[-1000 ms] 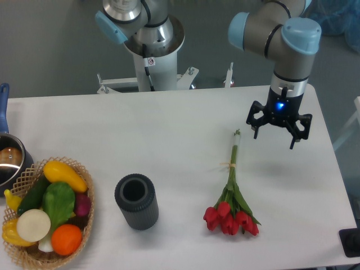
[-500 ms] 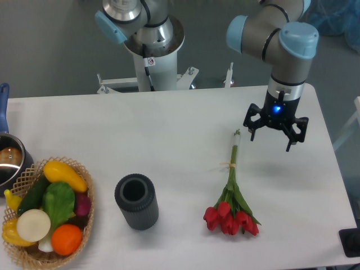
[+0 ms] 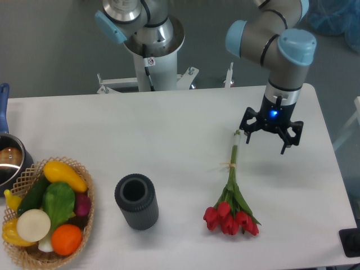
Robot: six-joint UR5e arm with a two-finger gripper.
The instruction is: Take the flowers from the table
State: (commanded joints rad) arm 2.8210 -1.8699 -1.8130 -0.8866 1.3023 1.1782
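Gripper (image 3: 270,134) fingers apart, seemingly above table (image 3: 169,146), beside flowers (image 3: 231,194) stem tip

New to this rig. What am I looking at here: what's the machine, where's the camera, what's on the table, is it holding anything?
One fixed camera looks down at a white table. The grey and blue jointed machine is a robot arm; the black part at its end with a blue light is its claw, open and holding nothing. It hangs by the stem tips of the flowers, a bunch of red tulips lying flat. Also on the table: a dark ribbed cup, a wicker basket of vegetables, and a pot at the left edge.
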